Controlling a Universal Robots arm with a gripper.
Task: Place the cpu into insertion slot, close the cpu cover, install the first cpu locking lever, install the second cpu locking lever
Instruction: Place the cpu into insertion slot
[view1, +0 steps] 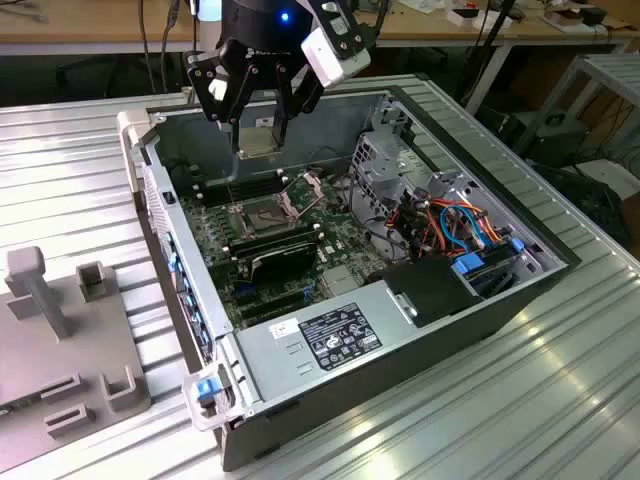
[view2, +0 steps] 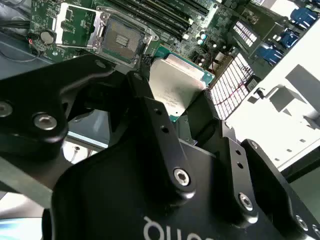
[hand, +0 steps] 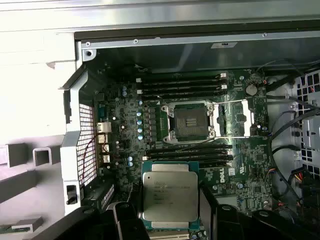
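The claw (view1: 257, 128) is clamped on the cpu (view1: 258, 140), its fingers (hand: 125, 220) pinching 2 opposite edges. The chip hangs level in the air over the open computer case (view1: 150, 150), which lies on the ribbed metal bench (view1: 560, 380). In the first wrist view the cpu (hand: 169, 195) shows its grey metal top and touches nothing but the claw. It is well clear of the board, and in that view it lies across a row of long black memory slots (hand: 187, 152) from the socket (hand: 192, 118). The socket's dark pin field is bare, and the cover (hand: 236, 119) is swung fully open, lying flat just beside the socket. Both also show in the second wrist view, the socket (view2: 122, 36) and the cover (view2: 75, 25) side by side beyond the chip. By my reading 0 of the 4 steps are finished: the chip is carried but not yet seated. The cover is not yet closed and the 2 levers are not yet latched; I cannot pick the levers out with confidence.
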